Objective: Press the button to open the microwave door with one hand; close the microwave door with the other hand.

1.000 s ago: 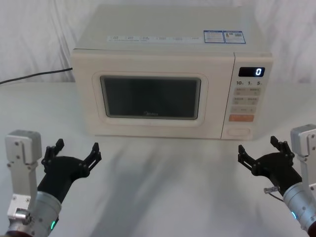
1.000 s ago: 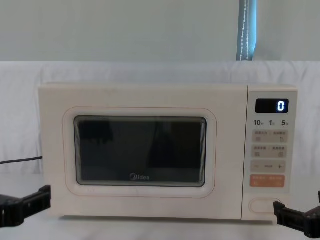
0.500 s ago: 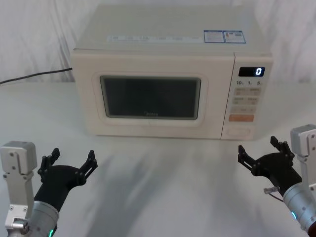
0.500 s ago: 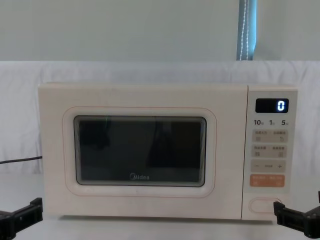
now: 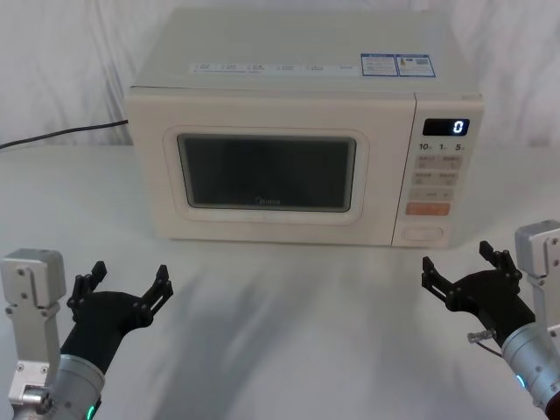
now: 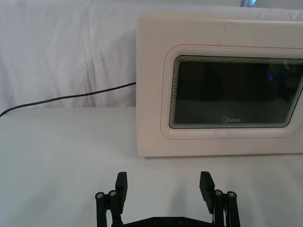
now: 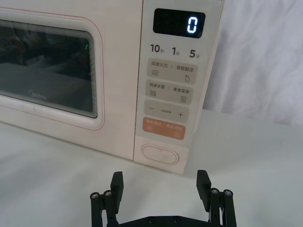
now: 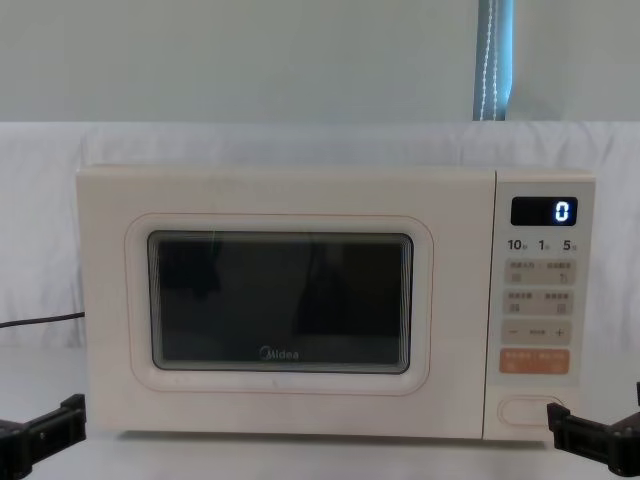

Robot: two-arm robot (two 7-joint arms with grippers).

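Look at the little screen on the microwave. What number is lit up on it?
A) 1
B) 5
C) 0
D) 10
C: the dark display at the top of the control panel glows with a single 0; the 10, 1 and 5 are only printed labels on the panel beneath it.

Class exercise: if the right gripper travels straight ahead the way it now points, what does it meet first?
Probably the button: from the right wrist view the open right gripper faces it, with bare table between. Whether the height matches exactly is unclear.
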